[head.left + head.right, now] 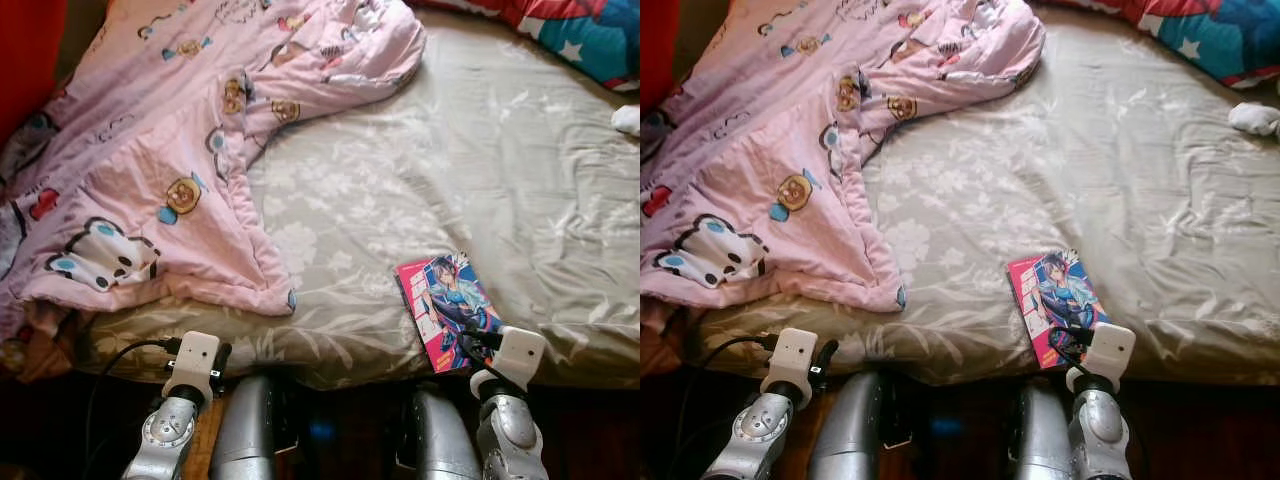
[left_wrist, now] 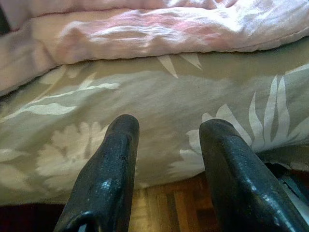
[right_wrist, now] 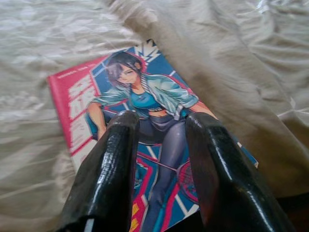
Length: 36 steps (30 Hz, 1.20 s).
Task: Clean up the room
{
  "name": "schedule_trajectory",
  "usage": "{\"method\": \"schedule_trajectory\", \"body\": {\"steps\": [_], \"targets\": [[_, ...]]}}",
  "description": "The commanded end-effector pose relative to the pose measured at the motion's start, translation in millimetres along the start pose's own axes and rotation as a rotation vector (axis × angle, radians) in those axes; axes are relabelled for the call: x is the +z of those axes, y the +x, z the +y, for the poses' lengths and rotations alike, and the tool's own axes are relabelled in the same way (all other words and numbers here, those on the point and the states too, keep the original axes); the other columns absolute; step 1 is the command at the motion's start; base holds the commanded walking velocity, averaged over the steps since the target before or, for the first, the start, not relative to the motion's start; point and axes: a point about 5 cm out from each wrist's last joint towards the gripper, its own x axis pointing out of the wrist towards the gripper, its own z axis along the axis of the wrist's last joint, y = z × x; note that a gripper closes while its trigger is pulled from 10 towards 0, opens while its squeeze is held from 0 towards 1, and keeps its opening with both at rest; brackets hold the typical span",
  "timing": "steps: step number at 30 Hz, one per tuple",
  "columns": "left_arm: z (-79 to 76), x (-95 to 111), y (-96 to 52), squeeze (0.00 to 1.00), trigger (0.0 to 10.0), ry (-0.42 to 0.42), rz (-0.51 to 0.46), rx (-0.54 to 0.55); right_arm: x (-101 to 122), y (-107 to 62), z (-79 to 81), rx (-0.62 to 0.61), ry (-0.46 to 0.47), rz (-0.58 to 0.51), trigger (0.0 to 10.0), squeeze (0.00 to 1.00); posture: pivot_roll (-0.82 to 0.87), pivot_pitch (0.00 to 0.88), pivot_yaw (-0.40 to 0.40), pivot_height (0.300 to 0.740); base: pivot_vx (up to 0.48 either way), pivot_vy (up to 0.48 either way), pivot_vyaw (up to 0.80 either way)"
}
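The comic book (image 1: 447, 310) lies flat at the bed's (image 1: 480, 170) near edge, long axis running 11 to 5 o'clock. The right gripper (image 3: 157, 133) hovers over its near end, jaws open; the left gripper (image 2: 166, 133), also open, faces the mattress side, well apart.

Silver arms, white wrist blocks, black fingers (image 2: 108, 179).

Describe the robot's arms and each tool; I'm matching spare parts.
Both arms are silver metal with white box-shaped wrist housings. A black cable loops to the left wrist. The left tool and right tool each have two long, glossy black, round-tipped fingers.
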Motion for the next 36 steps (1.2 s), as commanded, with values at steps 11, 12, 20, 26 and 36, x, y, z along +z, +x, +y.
{"method": "schedule_trajectory", "body": {"steps": [11,12,20,26,36], "targets": [[4.0,-38.8,-11.6,0.00,10.0,-0.201,0.203,0.101,-59.1,-30.9,-14.9,-0.023,-0.011,0.356,10.0,0.00,0.17,0.247,-0.005,0.701,0.000,0.000,0.00],[4.3,-41.1,-12.6,0.00,10.0,-0.207,0.216,0.105,-61.0,-32.2,-15.6,-0.029,0.003,0.367,10.0,0.00,0.17,0.247,-0.005,0.701,0.000,0.000,0.00],[-9.2,-62.4,-23.5,0.00,10.0,-0.173,0.353,0.067,-76.7,-42.6,-13.4,-0.039,0.005,0.481,10.0,0.00,0.16,0.247,-0.006,0.701,0.000,0.000,0.00],[-14.3,-63.4,-22.9,0.00,10.0,-0.179,0.374,0.058,-85.1,-49.9,-11.8,-0.038,-0.003,0.535,10.0,0.00,0.16,0.244,-0.004,0.701,0.000,0.000,0.00],[-20.1,-61.0,-20.0,0.00,10.0,-0.133,0.381,0.013,-86.3,-50.9,-9.5,-0.036,0.006,0.536,10.0,0.00,0.14,0.225,0.005,0.701,0.000,0.061,0.00]]}}
